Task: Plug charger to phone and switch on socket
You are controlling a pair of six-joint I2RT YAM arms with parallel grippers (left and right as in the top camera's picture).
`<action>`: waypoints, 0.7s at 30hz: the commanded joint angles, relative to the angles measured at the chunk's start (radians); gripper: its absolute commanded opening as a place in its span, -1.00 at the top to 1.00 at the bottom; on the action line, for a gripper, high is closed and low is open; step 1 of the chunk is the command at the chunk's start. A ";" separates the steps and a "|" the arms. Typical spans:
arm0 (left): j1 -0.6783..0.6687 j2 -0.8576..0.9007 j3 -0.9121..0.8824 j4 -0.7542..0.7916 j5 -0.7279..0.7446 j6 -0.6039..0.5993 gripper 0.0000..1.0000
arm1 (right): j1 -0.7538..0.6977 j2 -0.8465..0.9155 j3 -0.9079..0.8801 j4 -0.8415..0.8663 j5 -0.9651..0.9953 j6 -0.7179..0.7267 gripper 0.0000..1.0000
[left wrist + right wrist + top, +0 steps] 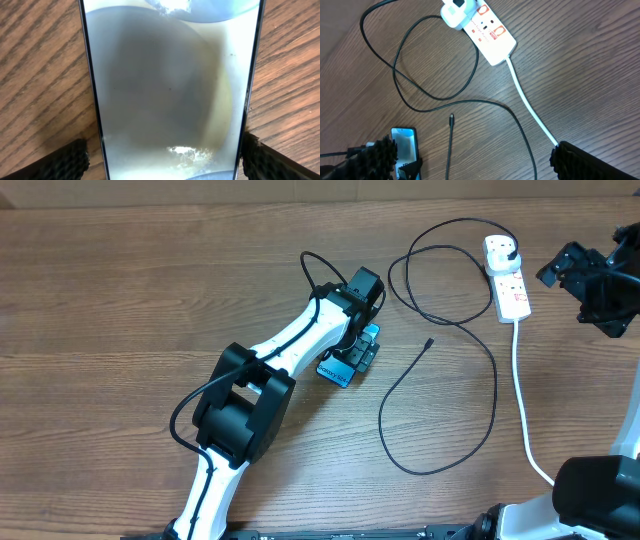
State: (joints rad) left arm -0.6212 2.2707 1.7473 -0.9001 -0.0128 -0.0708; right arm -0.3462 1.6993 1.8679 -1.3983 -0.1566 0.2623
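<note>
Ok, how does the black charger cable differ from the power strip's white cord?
The black charger cable is thin; the white cord is thicker. The black cable loops widely; the white cord runs nearly straight. The black cable's connector tip lies loose; the white cord's far end is hidden. Both start at the power strip.

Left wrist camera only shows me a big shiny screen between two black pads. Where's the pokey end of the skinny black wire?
Observer: The thin black cable's connector tip lies loose on the wooden table, apart from the slim teal-screened phone, toward the right arm's side.
Operator: Is its other end plugged in?
Observer: It runs to a white plug seated in the white oblong power strip.
Operator: What's the other arm doing?
Observer: The right gripper hangs open beside that strip.
</note>
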 commanded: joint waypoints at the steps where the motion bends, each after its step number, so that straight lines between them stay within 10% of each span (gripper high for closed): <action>1: -0.006 0.048 -0.024 -0.013 -0.019 0.007 -0.86 | 0.001 0.003 0.025 0.006 0.007 0.003 -1.00; 21: -0.006 0.048 -0.024 0.012 0.039 -0.068 -0.99 | 0.001 0.003 0.025 0.006 0.007 0.003 -1.00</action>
State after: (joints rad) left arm -0.6212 2.2715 1.7473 -0.8864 -0.0158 -0.1219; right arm -0.3462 1.6993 1.8679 -1.3983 -0.1562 0.2615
